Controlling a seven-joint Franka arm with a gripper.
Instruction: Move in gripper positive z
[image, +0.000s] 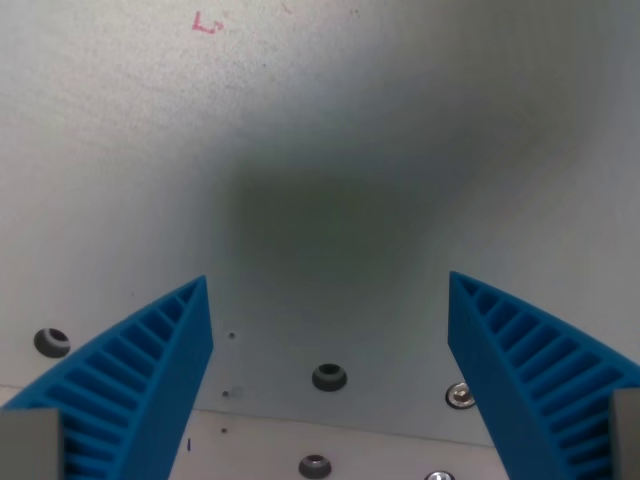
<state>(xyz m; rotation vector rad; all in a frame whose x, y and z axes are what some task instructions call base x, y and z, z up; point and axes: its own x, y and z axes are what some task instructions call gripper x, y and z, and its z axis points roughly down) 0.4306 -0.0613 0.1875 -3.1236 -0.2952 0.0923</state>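
Note:
My gripper (328, 282) is open and empty, with nothing between its jaws. Its two blue ribbed fingers show at the bottom of the wrist view, one at the left (150, 370) and one at the right (520, 360). They hang close above a pale grey-white table surface (330, 130). A dark soft shadow (330, 230) of the gripper lies on the surface just past the fingertips.
A small red mark (206, 23) is written on the surface at the top left. Several screw holes and bolts sit near the bottom: one hole at the left (51, 341), one in the middle (329, 377), one lower (315, 465), and a shiny bolt (460, 395).

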